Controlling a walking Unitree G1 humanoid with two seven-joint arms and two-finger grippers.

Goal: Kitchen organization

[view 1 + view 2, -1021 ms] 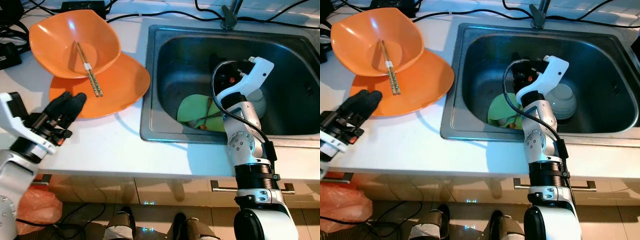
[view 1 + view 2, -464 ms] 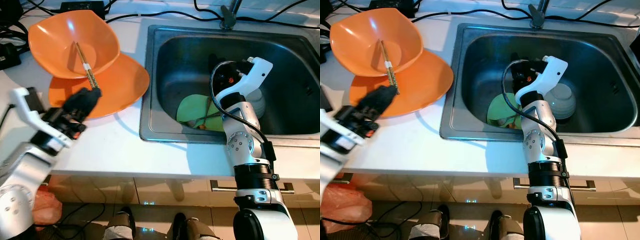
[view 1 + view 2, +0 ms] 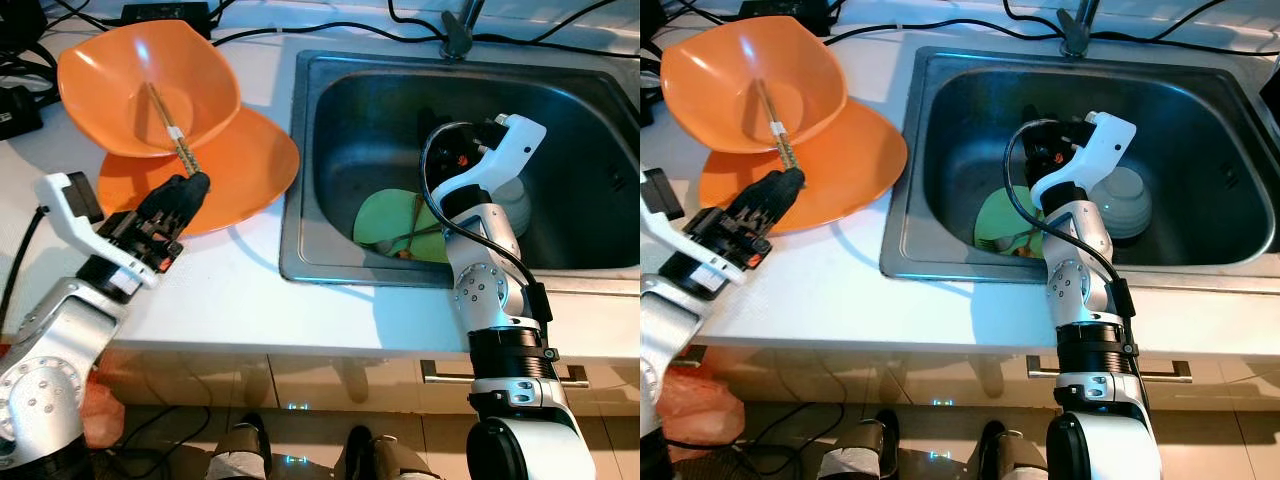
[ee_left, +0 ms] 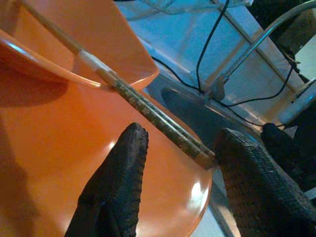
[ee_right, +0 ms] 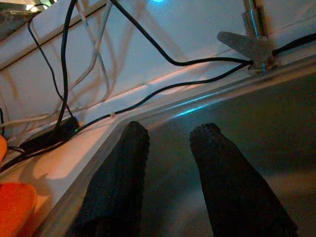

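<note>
A pair of patterned chopsticks [image 3: 170, 132] lies in an orange bowl [image 3: 110, 70], its near end sticking out over the rim. The bowl rests on an orange plate [image 3: 245, 160] on the white counter. My left gripper [image 3: 192, 186] is open just above the plate. The chopsticks' near end [image 4: 163, 123] sits between its fingers [image 4: 123, 163]. My right gripper [image 5: 172, 133] is open and holds nothing. It is raised above the steel sink [image 3: 330, 110], pointing at the back left corner. A green plate [image 3: 385, 220] with a utensil on it lies on the sink floor.
A white bowl [image 3: 517, 198] sits in the sink behind my right arm. The faucet [image 3: 460, 30] and black cables [image 3: 330, 30] run along the back of the counter. Black boxes [image 3: 20, 105] lie at the far left. The counter's front edge is near me.
My left arm has reached forward and right over the counter, bringing its fingers around the near end of the chopsticks. The right arm has not moved.
</note>
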